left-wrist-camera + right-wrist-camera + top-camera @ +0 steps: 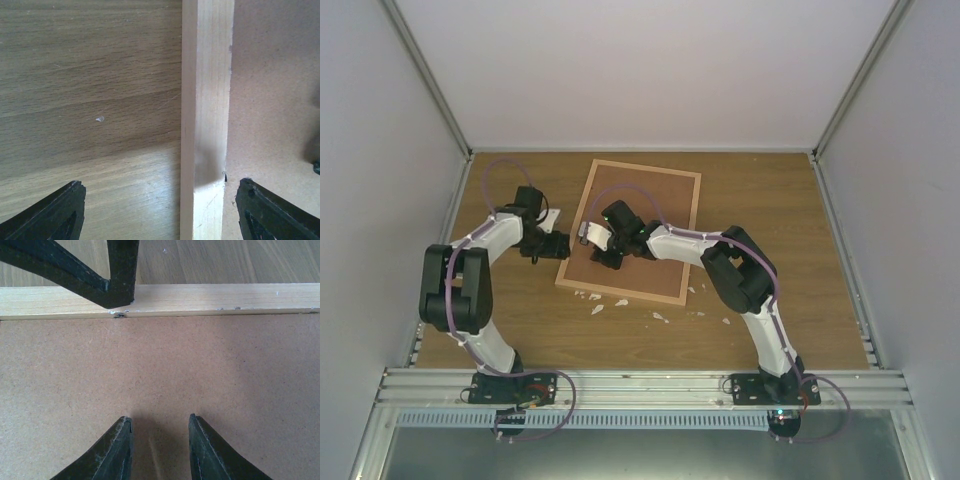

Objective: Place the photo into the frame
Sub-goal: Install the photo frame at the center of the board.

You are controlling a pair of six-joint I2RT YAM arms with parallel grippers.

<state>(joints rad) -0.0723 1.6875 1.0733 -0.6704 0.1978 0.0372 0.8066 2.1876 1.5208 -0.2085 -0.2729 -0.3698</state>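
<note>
Two grippers crowd one spot on the frame (pixel 205 100), which lies back-up beneath them. The left gripper (pixel 160 187) hangs spread wide and grasps nothing. It straddles the frame's left rail, with one finger outside over the table (pixel 90 75) and the other inside over the brown board (pixel 160 365). Seen from the right wrist, that inner fingertip sits right at a small metal tab (pixel 119 314) on the rail's inner edge. Just inboard of it, the right gripper (pixel 160 418) hovers low over the board, its fingers a narrow gap apart with nothing between them.

The board sits within the rails. The photo shows in no view; I'd guess it is under the board, but I cannot tell. So the step looks like work on the board's fastening. The next move calls for a fine fingertip push on that tab without skidding off the rail, while the right gripper presses the board flat.

The small white piece (pixel 552 216) by the left gripper is a plate fixed to its wrist. Back toward the bases from the right gripper, white scraps (pixel 596 308) dot the table. Neither blocks the tab; the two grippers' closeness is the likelier nuisance.
</note>
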